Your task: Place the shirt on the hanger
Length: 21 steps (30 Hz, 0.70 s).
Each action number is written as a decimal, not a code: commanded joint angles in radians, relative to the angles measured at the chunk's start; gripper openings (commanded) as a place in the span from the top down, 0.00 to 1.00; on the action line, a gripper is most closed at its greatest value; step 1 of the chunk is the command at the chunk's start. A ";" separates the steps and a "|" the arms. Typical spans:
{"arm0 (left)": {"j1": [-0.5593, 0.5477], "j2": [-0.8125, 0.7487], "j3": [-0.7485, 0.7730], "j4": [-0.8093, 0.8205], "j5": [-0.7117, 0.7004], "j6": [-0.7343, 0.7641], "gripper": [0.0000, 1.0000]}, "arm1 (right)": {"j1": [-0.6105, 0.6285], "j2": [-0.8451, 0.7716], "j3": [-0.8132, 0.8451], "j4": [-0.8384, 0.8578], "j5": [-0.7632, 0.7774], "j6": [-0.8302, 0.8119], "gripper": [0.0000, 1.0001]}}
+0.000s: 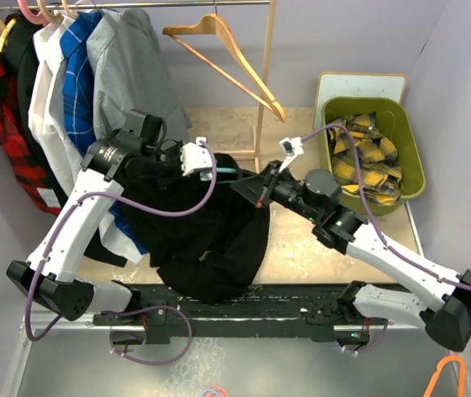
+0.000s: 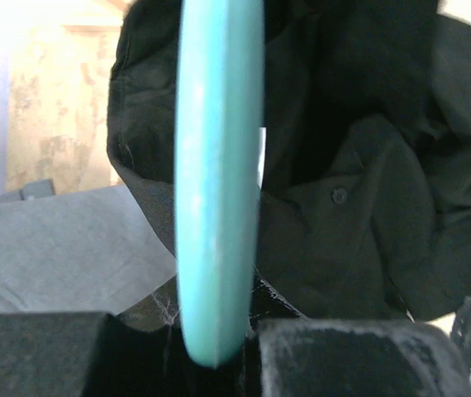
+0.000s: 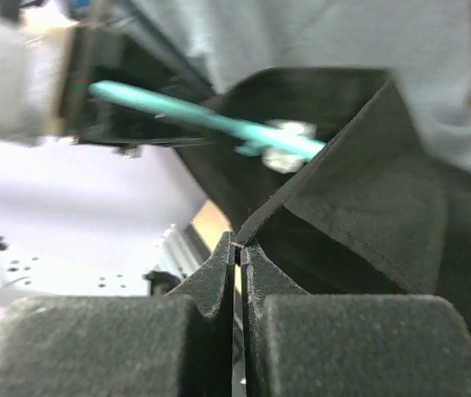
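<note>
The teal hanger (image 2: 217, 190) stands on edge between the jaws of my left gripper (image 2: 216, 346), which is shut on it. In the top view only a short teal piece of the hanger (image 1: 228, 171) shows beside the left gripper (image 1: 216, 170). The black shirt (image 1: 206, 231) hangs over the hanger and down towards the table's front edge. Its collar and a button show in the left wrist view (image 2: 340, 196). My right gripper (image 3: 240, 241) is shut on a taut edge of the shirt (image 3: 359, 207), just right of the hanger (image 3: 194, 117). In the top view the right gripper (image 1: 250, 188) is at the shirt's right side.
A clothes rack at the back left carries a red plaid, white, blue and grey shirt (image 1: 128, 62). A wooden hanger (image 1: 234, 56) hangs by the rack's wooden post (image 1: 263, 99). A green bin (image 1: 413, 161) at the right holds a yellow-and-black plaid garment (image 1: 369, 155).
</note>
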 commanded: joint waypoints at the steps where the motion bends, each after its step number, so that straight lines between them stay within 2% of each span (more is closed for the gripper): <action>1: 0.002 -0.001 0.025 0.210 -0.041 -0.171 1.00 | 0.098 0.109 0.156 0.105 -0.036 0.031 1.00; 5: 0.006 -0.004 0.042 0.254 -0.038 -0.249 1.00 | 0.182 0.203 0.155 0.223 -0.025 0.062 1.00; 10: 0.033 -0.040 0.019 0.264 0.022 -0.276 1.00 | 0.235 0.267 0.092 0.340 -0.007 0.088 1.00; 18: 0.081 -0.103 -0.062 0.300 0.010 -0.267 1.00 | 0.238 0.119 -0.168 0.434 0.082 0.007 0.99; 19: 0.085 -0.110 -0.068 0.298 0.028 -0.262 1.00 | 0.240 0.098 -0.198 0.460 0.076 -0.018 0.82; 20: 0.088 -0.116 -0.071 0.284 0.056 -0.249 1.00 | 0.246 0.073 -0.223 0.469 0.076 -0.055 0.59; 21: 0.091 -0.120 -0.071 0.262 0.090 -0.222 1.00 | 0.255 0.033 -0.242 0.462 0.083 -0.112 0.12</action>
